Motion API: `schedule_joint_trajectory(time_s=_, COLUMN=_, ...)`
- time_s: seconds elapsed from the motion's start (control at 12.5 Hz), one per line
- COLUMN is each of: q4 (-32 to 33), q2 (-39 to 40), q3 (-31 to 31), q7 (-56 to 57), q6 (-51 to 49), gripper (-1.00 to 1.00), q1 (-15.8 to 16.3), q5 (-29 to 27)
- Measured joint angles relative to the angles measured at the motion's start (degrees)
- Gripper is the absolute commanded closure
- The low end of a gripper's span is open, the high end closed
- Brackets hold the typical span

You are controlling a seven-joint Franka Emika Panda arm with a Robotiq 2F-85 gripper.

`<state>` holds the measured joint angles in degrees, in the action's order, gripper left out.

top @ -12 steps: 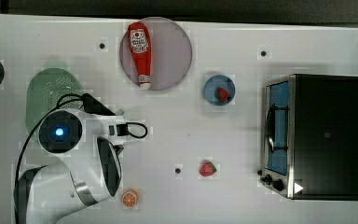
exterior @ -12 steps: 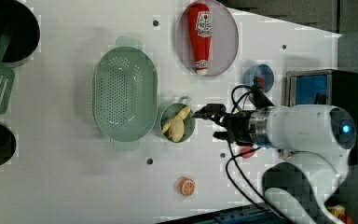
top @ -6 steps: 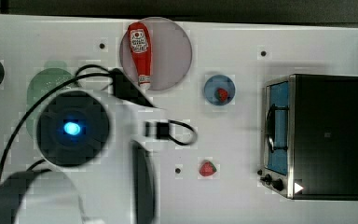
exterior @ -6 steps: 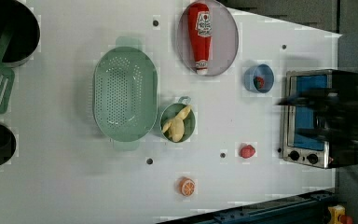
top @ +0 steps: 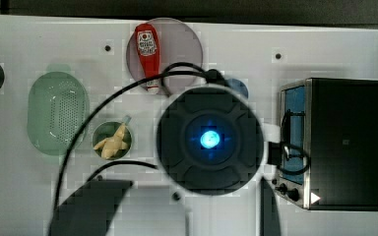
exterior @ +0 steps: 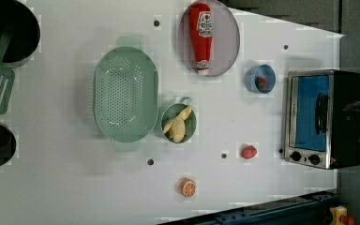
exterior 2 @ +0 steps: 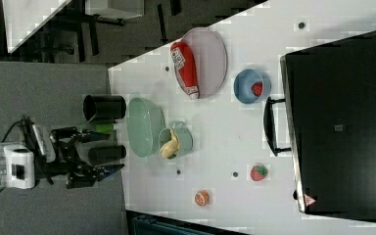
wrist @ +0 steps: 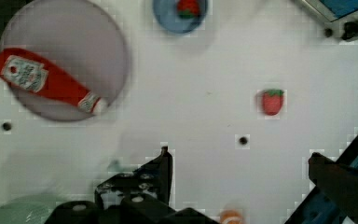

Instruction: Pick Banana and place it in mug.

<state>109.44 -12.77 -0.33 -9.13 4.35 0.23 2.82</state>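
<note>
Gripper (exterior 2: 97, 155) hangs off the table (exterior: 262, 187) edge in the right view, with its fingers spread wide and nothing between them. On the table, the green colander (exterior: 125, 107) touches the mug (exterior: 191, 132), and the banana (exterior: 178, 126) lies inside this mug, leaning on its wall.

On the white desk (exterior: 75, 187), a ketchup bottle (exterior: 201, 35) lies on a round plate (exterior: 227, 44). A blue bowl (exterior: 252, 78) holds a strawberry (exterior: 260, 83); another strawberry (exterior: 248, 152) and an orange slice (exterior: 188, 187) lie loose. A green colander (exterior: 125, 106) sits mid-desk, a toaster oven (exterior: 321, 119) at the left view's right.
</note>
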Motion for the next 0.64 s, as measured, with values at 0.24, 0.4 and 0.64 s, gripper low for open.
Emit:
schedule_joint_trajectory(time_s=0.24, q4=0.1, q2=1.2, q3=-3.0, q7=0.5, q6=-3.6, gripper=-1.00, q1=0.4, q5=1.1)
schedule_joint_trajectory(time_s=0.4, q4=-0.2, q2=1.0, q3=-3.1, q7=0.5, q6=-4.1, gripper=-1.00, q1=0.7, q5=1.0)
schedule_joint_trajectory(time_s=0.64, q4=-0.8, q2=-1.2, q3=-3.1, q7=1.0, q6=-2.5, gripper=-1.00, q1=0.4, q5=0.7)
